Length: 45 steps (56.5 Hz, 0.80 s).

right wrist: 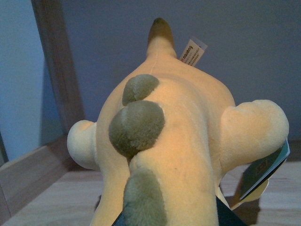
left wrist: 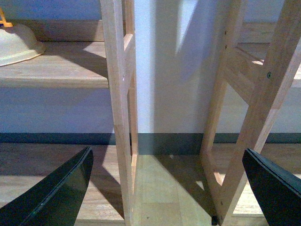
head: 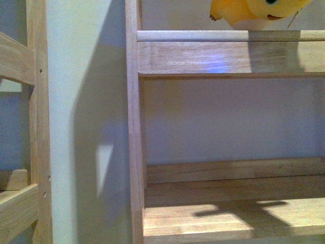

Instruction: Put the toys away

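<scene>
The plush (head: 256,12) is sitting at the upper shelf (head: 228,57) of the wooden rack, its yellow body peeking over the front rail in the front view. In the right wrist view it is filling the frame, olive pads (right wrist: 137,127) facing the camera, a paper tag (right wrist: 263,172) hanging off one side. The right pincer is mostly hidden beneath it — dark tips are just showing at the bottom edge, so I cannot tell whether it is gripping or released. The left pincer (left wrist: 164,188) is hanging released, jaws wide, facing the rack posts (left wrist: 120,108) low down. To finish well, I judge the plush should be pushed deep past the rail and settled on the board before letting go — then backing straight out, clear of the tag.
</scene>
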{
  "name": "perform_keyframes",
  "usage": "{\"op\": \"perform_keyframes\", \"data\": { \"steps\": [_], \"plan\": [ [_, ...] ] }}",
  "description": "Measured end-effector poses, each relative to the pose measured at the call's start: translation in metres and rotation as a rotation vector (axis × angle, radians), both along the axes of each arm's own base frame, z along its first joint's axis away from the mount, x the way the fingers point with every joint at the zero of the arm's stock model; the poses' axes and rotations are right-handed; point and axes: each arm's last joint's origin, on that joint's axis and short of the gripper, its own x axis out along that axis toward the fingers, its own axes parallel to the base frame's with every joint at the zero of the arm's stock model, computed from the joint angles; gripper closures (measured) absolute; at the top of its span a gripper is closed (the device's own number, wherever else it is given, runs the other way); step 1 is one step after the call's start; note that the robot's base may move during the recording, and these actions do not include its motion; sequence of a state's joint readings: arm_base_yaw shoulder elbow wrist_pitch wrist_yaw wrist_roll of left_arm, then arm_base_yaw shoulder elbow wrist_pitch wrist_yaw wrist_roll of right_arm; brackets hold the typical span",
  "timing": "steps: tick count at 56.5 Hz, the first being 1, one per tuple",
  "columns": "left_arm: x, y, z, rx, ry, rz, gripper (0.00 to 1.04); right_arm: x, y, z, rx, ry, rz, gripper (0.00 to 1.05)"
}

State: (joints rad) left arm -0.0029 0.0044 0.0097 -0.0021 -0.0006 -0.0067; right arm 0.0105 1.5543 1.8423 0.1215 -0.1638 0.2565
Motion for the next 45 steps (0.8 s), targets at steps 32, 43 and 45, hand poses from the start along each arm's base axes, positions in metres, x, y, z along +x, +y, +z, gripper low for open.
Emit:
{"op": "perform_keyframes", "data": {
  "steps": [32,43,45],
  "plan": [
    [0.000,0.000,0.000,0.000,0.000,0.000,0.06,0.072,0.048,-0.011,0.142,0.068,0.165,0.98],
    [0.000,0.000,0.000,0.000,0.000,0.000,0.06,0.080,0.072,-0.013,0.178,0.082,0.231,0.98],
    [0.000,0.000,0.000,0.000,0.000,0.000,0.06,0.081,0.075,-0.013,0.185,0.082,0.240,0.98]
  ]
}}
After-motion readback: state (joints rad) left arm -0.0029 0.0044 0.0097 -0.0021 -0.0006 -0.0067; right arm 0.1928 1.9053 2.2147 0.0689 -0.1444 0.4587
